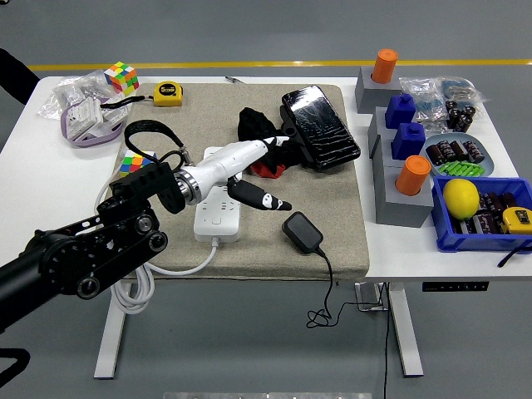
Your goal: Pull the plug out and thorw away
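The black plug adapter lies loose on the grey mat, near its front right. Its cable hangs over the table's front edge. The white power strip lies on the mat left of the plug, with its sockets showing nothing plugged in. My left hand hovers over the strip's right side with fingers spread, holding nothing, a hand's width up and left of the plug. My right arm does not show.
A black cloth and a black wrapped pack lie behind the hand. Two Rubik's cubes, a tape measure and a bagged pile sit left. Grey blocks, a plate and a blue bin stand right.
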Tool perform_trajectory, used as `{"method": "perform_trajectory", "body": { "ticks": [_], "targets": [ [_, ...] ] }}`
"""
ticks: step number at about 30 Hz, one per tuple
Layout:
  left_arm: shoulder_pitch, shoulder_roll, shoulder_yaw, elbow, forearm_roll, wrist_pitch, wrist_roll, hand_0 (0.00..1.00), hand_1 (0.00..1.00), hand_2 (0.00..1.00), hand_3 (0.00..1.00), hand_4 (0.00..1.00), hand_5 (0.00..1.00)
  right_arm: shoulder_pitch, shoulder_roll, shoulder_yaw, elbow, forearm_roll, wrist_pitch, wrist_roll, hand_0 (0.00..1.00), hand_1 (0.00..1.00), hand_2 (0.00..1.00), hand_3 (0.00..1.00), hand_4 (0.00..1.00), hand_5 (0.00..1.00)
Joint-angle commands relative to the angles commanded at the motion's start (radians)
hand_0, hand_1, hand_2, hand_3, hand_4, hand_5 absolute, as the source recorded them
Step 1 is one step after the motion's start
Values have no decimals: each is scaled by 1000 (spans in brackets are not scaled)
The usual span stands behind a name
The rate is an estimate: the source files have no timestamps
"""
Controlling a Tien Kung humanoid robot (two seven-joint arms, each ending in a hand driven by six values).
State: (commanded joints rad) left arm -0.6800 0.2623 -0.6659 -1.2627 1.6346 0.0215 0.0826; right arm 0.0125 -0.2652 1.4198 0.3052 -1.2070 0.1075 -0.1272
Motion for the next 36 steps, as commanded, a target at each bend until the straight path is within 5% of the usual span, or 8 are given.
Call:
{"method": "perform_trajectory", "body": {
  "ticks": [3, 4, 9, 10, 15, 16, 25, 36],
  "targets": [
    [43, 27, -29, -40, 30, -12, 24, 759, 821, 830, 975, 998, 365, 1, -1, 2, 1, -1, 0, 0, 618, 662, 684, 637, 988, 525],
    [52, 32, -34, -46, 37, -13, 27, 269, 362, 395, 873, 799, 257, 1, -1, 2, 1, -1, 0, 0, 618, 662, 684, 636, 988, 525],
    [121, 67, -65, -75, 75, -16, 43, 269, 362, 395, 873, 799, 257, 4, 0, 5, 2, -1, 0, 1, 618, 662, 684, 636, 988, 525],
    [134, 73, -72, -81, 85, -15, 45, 143, 180, 237, 852, 603, 2, 5, 0, 5, 2, 0, 0, 1, 618, 664, 684, 636, 988, 525],
    [229, 92, -131, -136, 131, -34, 74, 143, 180, 237, 852, 603, 2, 8, -4, 2, 3, 1, -1, 0, 618, 664, 684, 636, 988, 525],
    [250, 96, -147, -154, 139, -43, 86, 121, 149, 189, 870, 493, 2, 7, -4, 2, 3, 0, 0, -1, 620, 662, 684, 636, 988, 525],
    [382, 122, -218, -244, 184, -133, 184, 102, 109, 147, 888, 467, 2, 2, -7, -2, 4, 0, 1, -2, 616, 662, 684, 636, 988, 525],
    [406, 134, -215, -238, 187, -151, 197, 96, 124, 144, 896, 428, 2, 3, -7, -4, 7, 2, 0, -1, 620, 662, 684, 636, 988, 525]
  ]
}}
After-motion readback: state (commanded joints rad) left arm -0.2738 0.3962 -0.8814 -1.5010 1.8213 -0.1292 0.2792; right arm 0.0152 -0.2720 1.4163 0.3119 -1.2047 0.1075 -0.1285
